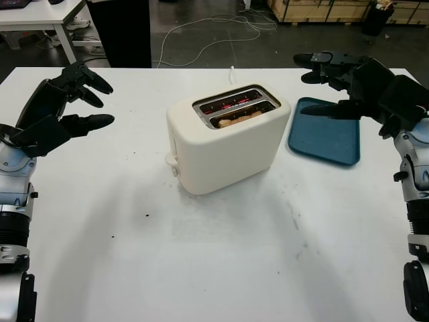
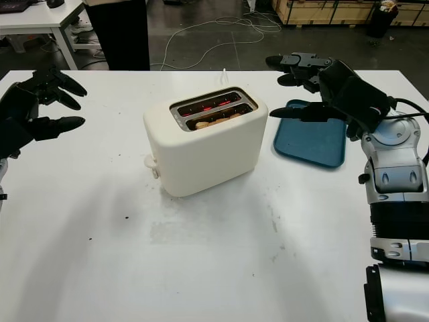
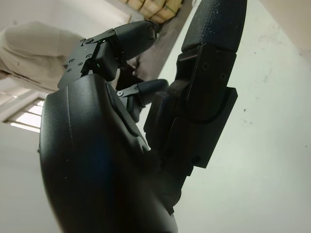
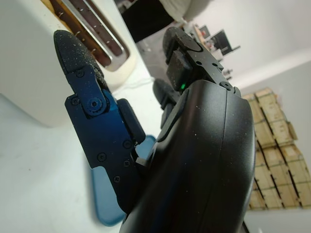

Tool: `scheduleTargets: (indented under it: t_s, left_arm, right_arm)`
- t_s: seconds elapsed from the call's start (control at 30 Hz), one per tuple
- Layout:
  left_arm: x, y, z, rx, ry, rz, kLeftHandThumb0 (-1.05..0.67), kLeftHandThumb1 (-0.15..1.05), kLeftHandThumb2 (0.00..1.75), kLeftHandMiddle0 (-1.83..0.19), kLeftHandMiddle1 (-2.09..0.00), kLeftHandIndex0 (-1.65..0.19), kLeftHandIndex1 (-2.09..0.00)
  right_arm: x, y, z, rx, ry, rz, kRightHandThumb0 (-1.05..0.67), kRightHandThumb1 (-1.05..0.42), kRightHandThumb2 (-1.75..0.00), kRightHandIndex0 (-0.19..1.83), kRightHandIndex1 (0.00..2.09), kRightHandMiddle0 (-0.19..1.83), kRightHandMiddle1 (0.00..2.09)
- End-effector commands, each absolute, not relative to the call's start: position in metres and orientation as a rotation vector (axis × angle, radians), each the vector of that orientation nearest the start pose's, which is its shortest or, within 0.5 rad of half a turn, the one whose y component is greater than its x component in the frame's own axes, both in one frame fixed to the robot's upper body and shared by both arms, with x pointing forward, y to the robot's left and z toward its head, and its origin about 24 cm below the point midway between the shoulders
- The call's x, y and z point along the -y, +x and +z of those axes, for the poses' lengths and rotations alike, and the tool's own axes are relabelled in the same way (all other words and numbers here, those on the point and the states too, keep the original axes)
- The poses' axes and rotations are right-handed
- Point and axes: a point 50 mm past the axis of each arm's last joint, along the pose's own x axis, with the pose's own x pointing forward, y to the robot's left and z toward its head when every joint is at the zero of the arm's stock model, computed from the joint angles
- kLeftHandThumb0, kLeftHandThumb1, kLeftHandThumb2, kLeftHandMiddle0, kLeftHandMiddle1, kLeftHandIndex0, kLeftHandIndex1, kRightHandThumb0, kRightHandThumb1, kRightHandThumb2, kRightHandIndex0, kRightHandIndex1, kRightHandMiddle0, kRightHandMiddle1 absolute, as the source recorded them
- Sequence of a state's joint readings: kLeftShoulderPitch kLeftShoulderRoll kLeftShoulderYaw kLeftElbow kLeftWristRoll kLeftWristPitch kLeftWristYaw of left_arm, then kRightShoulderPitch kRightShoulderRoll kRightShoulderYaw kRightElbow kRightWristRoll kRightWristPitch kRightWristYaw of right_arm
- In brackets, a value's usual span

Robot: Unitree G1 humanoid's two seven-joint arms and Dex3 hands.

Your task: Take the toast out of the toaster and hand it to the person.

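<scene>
A cream two-slot toaster (image 1: 224, 144) stands in the middle of the white table (image 1: 214, 268). Its near slot holds a slice of toast (image 1: 241, 119), only the top edge showing; the far slot glows red. My left hand (image 1: 74, 100) is open, raised above the table well to the left of the toaster. My right hand (image 1: 332, 84) is open too, held up to the right of the toaster above the far end of a blue tray (image 1: 326, 132). The toaster's slots (image 4: 92, 26) appear beyond my right hand's fingers. A person in a light top and dark trousers (image 1: 120, 30) stands behind the table's far edge.
The blue tray lies right of the toaster with nothing on it. Cables (image 1: 214, 30) trail over the dark floor behind the table, with wooden crates (image 1: 322, 10) at the back right and another white table (image 1: 37, 17) at the back left.
</scene>
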State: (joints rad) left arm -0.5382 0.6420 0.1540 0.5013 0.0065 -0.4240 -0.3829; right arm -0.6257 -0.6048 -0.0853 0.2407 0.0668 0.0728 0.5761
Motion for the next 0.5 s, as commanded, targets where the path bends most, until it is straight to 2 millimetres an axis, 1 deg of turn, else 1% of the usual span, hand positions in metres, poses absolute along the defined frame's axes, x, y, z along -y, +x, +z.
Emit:
scheduleTargets:
  t_s: [0.0,0.23,0.47]
  left_arm:
    - [-0.2782,0.3258,0.1824,0.411,0.67,-0.173,-1.05,0.92,0.13,-0.23,-1.52,-0.2,-1.41]
    - [-0.2793,0.3258,0.1816,0.404,0.646,-0.177,-1.05,0.92,0.1,-0.23,-1.51,-0.21,-1.4]
    - [-0.2798,0.3254,0.1811,0.406,0.65,-0.175,-1.05,0.92,0.11,-0.24,-1.5,-0.22,-1.39]
  right_arm:
    - [0.2318,0.34,0.2071,0.234,-0.55,0.404,-0.67,-0.71,0.0,0.0,0.83,0.45,0.0]
    - [0.232,0.3398,0.2065,0.231,-0.549,0.401,-0.68,-0.71,0.0,0.0,0.83,0.45,0.01]
    - [0.2323,0.3397,0.206,0.236,-0.554,0.402,-0.69,-0.72,0.0,0.01,0.83,0.46,0.01]
